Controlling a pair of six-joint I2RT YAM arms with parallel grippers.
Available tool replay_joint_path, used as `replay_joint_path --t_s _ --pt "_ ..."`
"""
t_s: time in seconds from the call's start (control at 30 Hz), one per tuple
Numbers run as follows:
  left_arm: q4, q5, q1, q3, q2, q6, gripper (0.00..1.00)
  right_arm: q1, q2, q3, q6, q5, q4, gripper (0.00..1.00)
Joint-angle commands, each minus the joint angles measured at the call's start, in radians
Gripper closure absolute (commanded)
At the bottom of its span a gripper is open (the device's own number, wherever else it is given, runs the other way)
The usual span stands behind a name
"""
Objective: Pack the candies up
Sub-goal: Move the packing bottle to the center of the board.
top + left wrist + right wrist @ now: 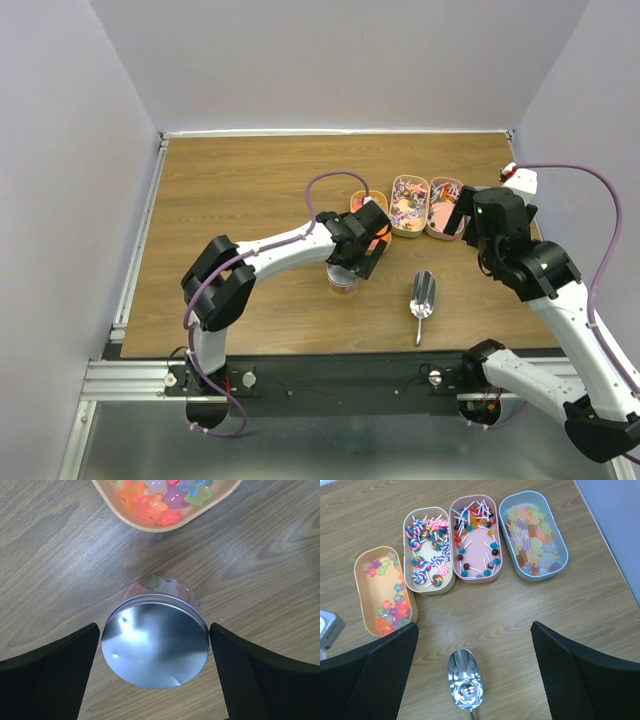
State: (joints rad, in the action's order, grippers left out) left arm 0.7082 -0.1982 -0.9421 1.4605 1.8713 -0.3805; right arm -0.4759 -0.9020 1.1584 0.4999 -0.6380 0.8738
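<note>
Both claws stand wide apart, gripping nothing. The left gripper (pixel 154 630) hangs over a lidded jar (pixel 155 655), one finger either side of it, and a few star sweets show through the glass. The candies (pixel 387 615) lie in the peach tray (pixel 362 580) just beyond. The right gripper (pixel 474 630) hovers to the right of the metal scoop (pixel 465 682).

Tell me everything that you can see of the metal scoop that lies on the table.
The metal scoop is shiny and silver-coloured, probably steel. It has a rounded open trough and a thin straight handle. It lies flat on the wooden table, with the trough facing up and pointing toward the pastel trays and the handle toward the arm bases. It seems empty; only reflections show inside. Nothing but the table touches it.
</note>
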Motion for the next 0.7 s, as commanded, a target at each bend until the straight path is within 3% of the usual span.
replay_joint_path --t_s 0.0,0.37,0.67 --pt "0.001 -0.001 -0.004 0.006 0.017 0.020 0.01 0.005 -0.015 -0.008 0.008 -0.008 0.021 0.00" --pt "-0.010 0.056 -0.012 -0.042 0.026 0.011 0.01 0.005 -0.026 -0.020 0.020 0.001 0.022 0.00" --pt "-0.021 -0.027 0.045 -0.086 -0.006 -0.002 0.02 0.005 -0.021 -0.031 0.032 0.011 0.017 0.00"
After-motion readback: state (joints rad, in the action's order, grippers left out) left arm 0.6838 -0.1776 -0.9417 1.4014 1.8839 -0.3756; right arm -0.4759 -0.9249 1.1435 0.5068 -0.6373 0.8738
